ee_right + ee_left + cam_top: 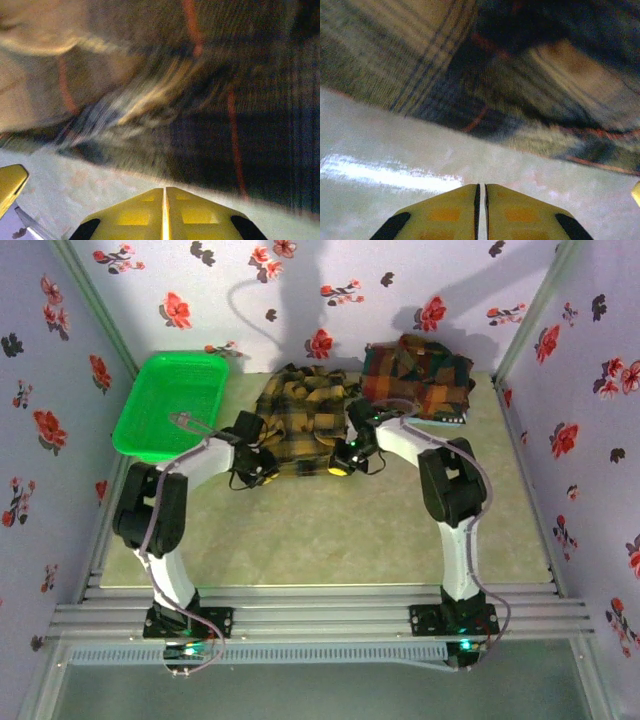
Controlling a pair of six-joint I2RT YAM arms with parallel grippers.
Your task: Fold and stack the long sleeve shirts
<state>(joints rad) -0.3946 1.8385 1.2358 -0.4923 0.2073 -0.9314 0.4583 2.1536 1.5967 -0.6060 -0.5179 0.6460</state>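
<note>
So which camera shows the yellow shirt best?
The top view: nearly the whole yellow shirt lies crumpled at the back of the table, between basket and red shirts. Both wrist views give blurred close-ups of its plaid edge.

A mustard-yellow and black plaid shirt (300, 412) lies rumpled at the far middle of the counter (330, 535). Red, orange and green plaid shirts (415, 375) lie piled just beside it, rightward.

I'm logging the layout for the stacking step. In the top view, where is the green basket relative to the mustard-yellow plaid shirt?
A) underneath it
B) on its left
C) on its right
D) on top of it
B: the green basket sits at the back left of the table, with the mustard-yellow plaid shirt to its right.
</note>
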